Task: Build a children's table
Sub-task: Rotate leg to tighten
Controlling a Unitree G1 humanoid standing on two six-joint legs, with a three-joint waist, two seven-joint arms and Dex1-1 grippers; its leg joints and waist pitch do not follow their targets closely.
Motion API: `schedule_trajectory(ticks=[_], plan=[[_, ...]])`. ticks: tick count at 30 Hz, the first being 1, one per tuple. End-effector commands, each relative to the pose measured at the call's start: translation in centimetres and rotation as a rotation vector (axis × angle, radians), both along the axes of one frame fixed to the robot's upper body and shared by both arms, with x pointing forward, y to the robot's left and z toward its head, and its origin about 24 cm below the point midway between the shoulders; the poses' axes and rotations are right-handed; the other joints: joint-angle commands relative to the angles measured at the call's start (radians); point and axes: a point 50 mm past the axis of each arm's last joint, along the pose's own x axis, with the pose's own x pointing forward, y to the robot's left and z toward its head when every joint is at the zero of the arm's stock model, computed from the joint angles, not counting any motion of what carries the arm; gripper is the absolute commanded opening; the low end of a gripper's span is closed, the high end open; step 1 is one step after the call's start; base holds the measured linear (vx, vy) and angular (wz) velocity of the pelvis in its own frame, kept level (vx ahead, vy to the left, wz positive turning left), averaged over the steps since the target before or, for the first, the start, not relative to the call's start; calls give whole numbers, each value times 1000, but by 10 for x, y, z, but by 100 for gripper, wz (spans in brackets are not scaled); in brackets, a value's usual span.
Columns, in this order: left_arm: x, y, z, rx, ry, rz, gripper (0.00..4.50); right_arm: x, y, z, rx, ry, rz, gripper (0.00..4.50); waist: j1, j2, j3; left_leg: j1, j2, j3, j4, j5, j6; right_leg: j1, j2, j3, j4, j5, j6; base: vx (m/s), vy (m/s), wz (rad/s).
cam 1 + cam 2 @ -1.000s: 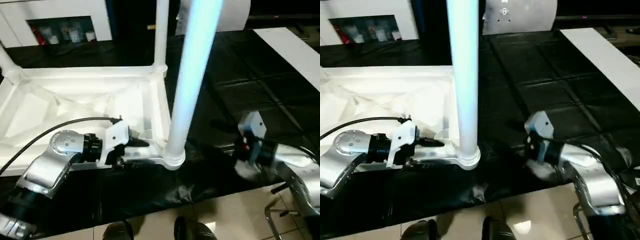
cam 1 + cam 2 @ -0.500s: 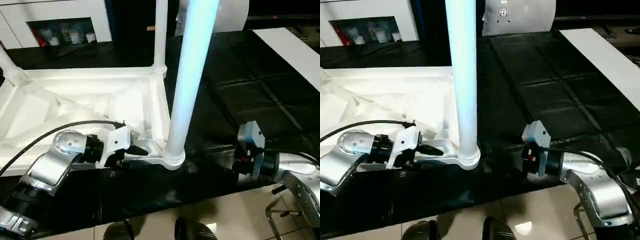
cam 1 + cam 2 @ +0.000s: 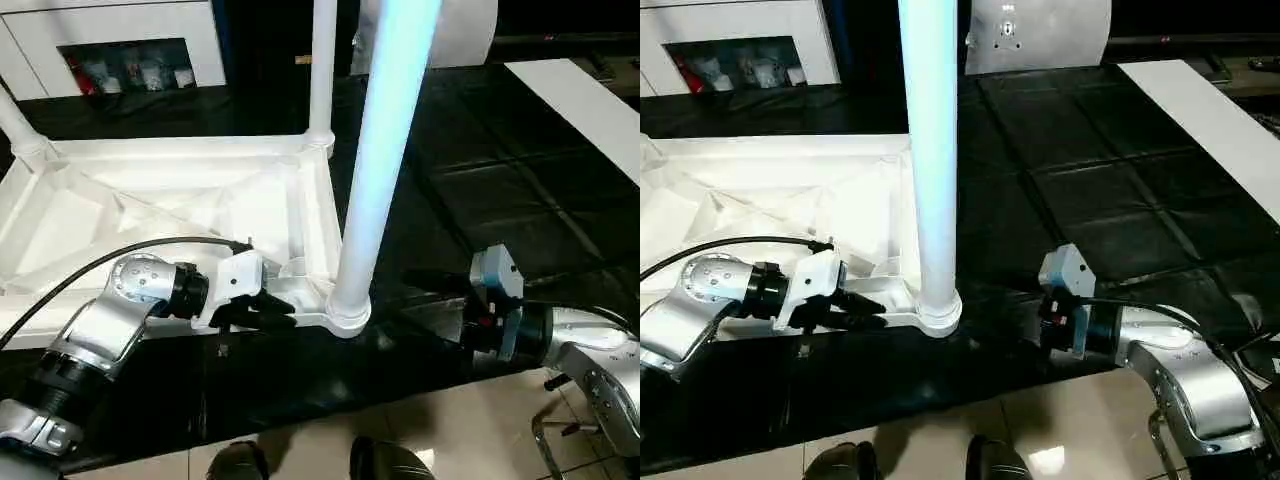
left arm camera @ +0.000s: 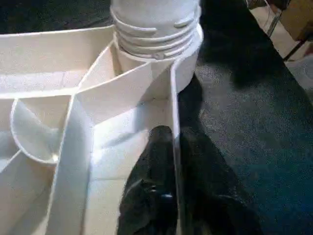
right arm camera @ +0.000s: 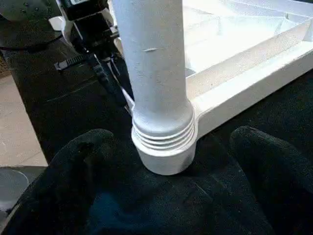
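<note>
The children's table top (image 3: 150, 200) lies upside down on the black mat, ribbed underside up. A white leg (image 3: 385, 150) stands in the near right corner socket (image 3: 348, 315). Another leg (image 3: 322, 70) rises at the far right corner and a third (image 3: 15, 125) at the far left. My left gripper (image 4: 175, 147) is shut on the top's front rim just left of the near socket, one finger (image 4: 151, 186) inside the wall and one outside. My right gripper (image 5: 171, 136) stands open on the mat right of the near leg, its fingers (image 5: 73, 186) spread wide, the socket ahead between them, untouched.
A white cabinet (image 3: 120, 40) stands behind the mat at the far left. A grey panel (image 3: 1040, 35) leans at the back and a white board (image 3: 590, 100) lies at the right. Pale floor tiles and my feet (image 3: 380, 460) show below the mat's front edge.
My left gripper's fingers have closed onto the table top's front rim. My right wrist has shifted a little lower and turned toward the near leg, still open.
</note>
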Motion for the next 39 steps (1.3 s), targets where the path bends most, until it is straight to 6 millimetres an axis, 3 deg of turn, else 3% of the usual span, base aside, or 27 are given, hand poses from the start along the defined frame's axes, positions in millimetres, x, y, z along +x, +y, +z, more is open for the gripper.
schedule_trajectory(ticks=[1,7,11,13,15,17,18,20,23,25,27,39], plan=[[-1,6,-10,63,31,14,8,0,4,6,-1,-19,23,450,2,-4,-75,18,18,-12,-63,-307,35,43,-69,34,-113,-655,-61,0,0,0],[0,5,-10,66,42,-17,8,3,8,6,5,-21,45,450,-2,-3,-72,17,13,-18,-63,-324,29,43,-70,23,-125,-717,-32,0,0,0],[-1,3,-10,67,49,-41,8,6,11,6,7,-27,60,450,-7,9,-67,32,22,-23,-70,-372,28,42,-73,9,-133,-695,-53,0,0,0],[-4,-5,-9,66,57,-144,8,18,18,6,4,-65,90,450,-13,4,-62,34,22,-28,-73,-419,19,43,-77,2,-134,-699,-63,0,0,0],[-5,-8,-8,68,55,-183,8,23,22,6,6,-80,109,450,-17,2,-64,30,22,-30,-74,-410,17,48,-83,6,-130,-688,-70,0,0,0],[-5,-11,-8,82,49,-230,8,26,26,6,28,-67,152,450,-13,6,-62,37,27,-25,-75,-400,24,40,-83,15,-127,-651,-93,0,0,0],[-4,-13,-7,88,46,-253,8,28,28,5,33,-57,181,450,-8,5,-62,43,29,-21,-74,-400,29,36,-81,19,-124,-627,-110,0,0,0],[-3,-15,-5,94,41,-272,8,29,30,4,31,-50,206,450,3,8,-64,38,36,-21,-78,-383,28,42,-81,24,-111,-559,-140,0,0,0],[-1,-18,-2,105,30,-308,0,32,33,1,17,-28,275,415,11,7,-65,34,39,-18,-81,-382,22,47,-82,28,-96,-489,-174,0,0,0],[1,-20,-1,107,25,-316,0,31,35,0,21,-10,325,405,20,8,-66,28,40,-15,-81,-342,31,52,-85,32,-90,-442,-189,0,0,0],[2,-20,-1,111,22,-326,0,30,35,0,18,14,377,373,29,8,-68,31,42,-11,-79,-319,36,51,-85,34,-87,-411,-202,0,0,0],[3,-19,-1,125,31,-355,0,35,37,-7,-4,92,473,273,28,11,-57,20,43,-16,-87,-317,33,56,-86,31,-85,-424,-207,0,0,0]])
